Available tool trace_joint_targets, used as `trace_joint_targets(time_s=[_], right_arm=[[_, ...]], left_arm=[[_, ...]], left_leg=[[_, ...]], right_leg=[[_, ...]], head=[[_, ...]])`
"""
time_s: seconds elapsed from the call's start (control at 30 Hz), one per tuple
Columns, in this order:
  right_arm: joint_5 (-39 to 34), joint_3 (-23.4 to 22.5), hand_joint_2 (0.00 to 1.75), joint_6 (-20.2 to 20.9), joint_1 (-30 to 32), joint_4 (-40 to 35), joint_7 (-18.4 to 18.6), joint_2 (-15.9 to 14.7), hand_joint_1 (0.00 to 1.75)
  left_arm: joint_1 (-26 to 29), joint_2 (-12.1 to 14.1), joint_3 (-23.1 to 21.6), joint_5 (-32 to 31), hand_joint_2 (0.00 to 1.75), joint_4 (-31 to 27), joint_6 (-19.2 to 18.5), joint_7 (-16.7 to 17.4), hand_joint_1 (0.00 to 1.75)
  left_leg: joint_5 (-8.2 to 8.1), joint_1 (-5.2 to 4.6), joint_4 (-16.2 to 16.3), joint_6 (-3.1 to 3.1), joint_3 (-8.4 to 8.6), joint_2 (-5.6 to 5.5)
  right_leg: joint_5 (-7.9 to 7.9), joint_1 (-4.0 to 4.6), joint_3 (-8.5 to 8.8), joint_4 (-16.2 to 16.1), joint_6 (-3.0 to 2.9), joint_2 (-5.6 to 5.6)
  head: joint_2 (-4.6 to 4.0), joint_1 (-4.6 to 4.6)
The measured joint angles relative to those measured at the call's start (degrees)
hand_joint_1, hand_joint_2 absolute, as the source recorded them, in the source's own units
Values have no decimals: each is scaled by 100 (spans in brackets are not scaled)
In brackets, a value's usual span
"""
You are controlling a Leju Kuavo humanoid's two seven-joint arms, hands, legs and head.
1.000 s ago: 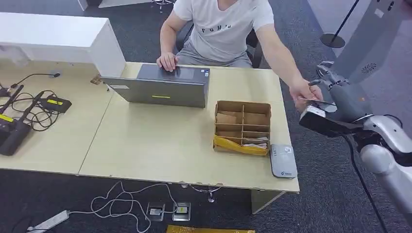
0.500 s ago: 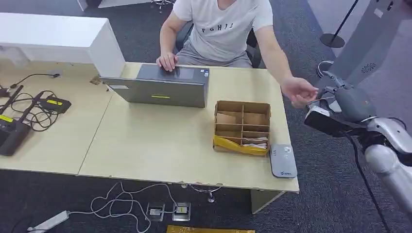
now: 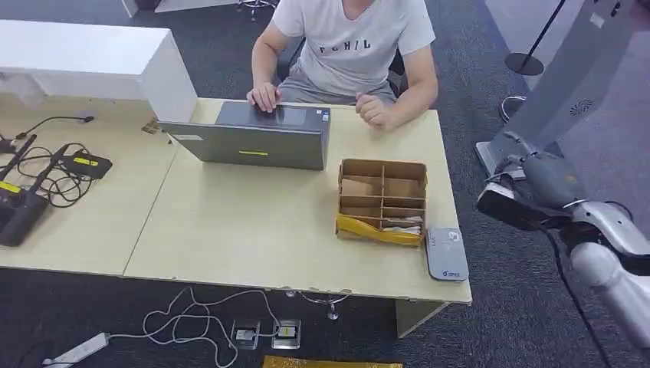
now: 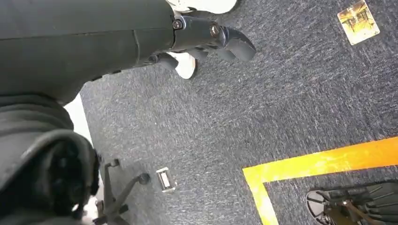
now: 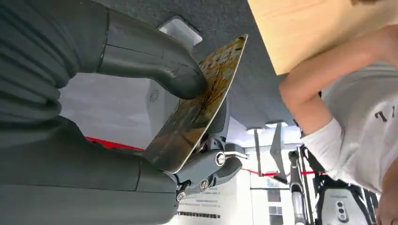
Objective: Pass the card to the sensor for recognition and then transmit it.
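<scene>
Cardboard box on desk, split into compartments; near wall has yellow tape, near ones hold pale papers, far ones show brown card only. 1 laptop, 1 grey sensor just beside box at desk edge. 1 person seated, both hands at desk. R hand pinches card btwn thumb & fingers, off desk's right side. L hand hangs over carpet, fingers loosely apart, holding nothing.
</scene>
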Motion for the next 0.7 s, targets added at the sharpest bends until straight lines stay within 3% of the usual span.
trace_joint_targets(time_s=[0.2, 0.7], right_arm=[[236, 245, 175, -140, 399, -120, 11, 22, 175], [-111, 527, 175, -51, 871, -419, 65, -9, 175]], left_arm=[[0, -2, 0, 79, 0, 0, -4, 63, 0], [4, -17, 0, 175, 0, 0, 99, 57, 0]], left_leg=[[-1, 0, 0, -1, -1, 0], [-1, 0, 0, -1, 2, 3]], right_leg=[[0, 0, -1, 0, 0, 2], [0, 0, -1, 0, 0, 3]], head=[[0, -4], [0, -2]])
